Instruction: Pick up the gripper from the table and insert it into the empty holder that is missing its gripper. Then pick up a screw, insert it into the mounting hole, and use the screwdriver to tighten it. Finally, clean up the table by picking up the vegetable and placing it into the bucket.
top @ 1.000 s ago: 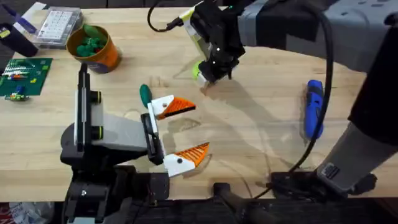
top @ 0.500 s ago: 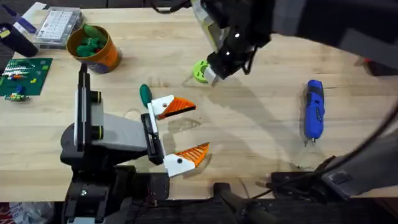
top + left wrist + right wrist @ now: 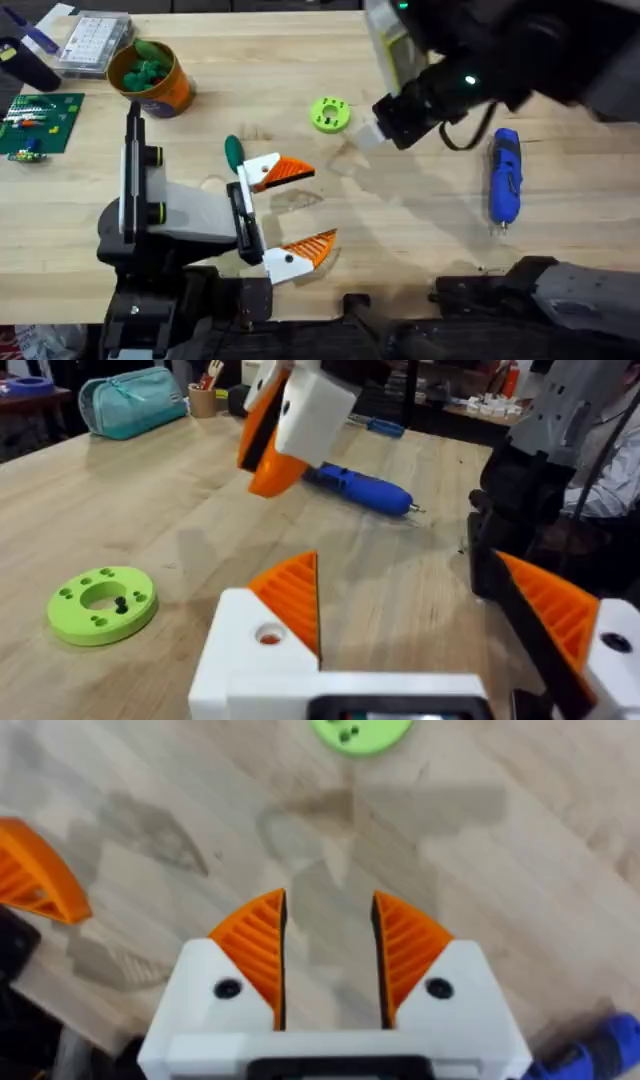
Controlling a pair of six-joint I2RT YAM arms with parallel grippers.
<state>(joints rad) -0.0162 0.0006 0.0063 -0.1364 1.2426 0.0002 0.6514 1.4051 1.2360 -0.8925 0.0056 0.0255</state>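
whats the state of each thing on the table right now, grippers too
right gripper: open, empty, above the table
left gripper: open wide, empty
screwdriver: lying flat on the table, apart from both grippers, tip toward the arms' bases
green disc: lying flat, free of both grippers
bucket: upright, green pieces inside
circuit board: lying flat near the table's edge

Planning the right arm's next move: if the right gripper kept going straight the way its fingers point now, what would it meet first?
Judging by the right wrist view, the right gripper, open and empty, points at bare table. It would likely touch wood first, with the green disc just beyond. Depth is unclear.
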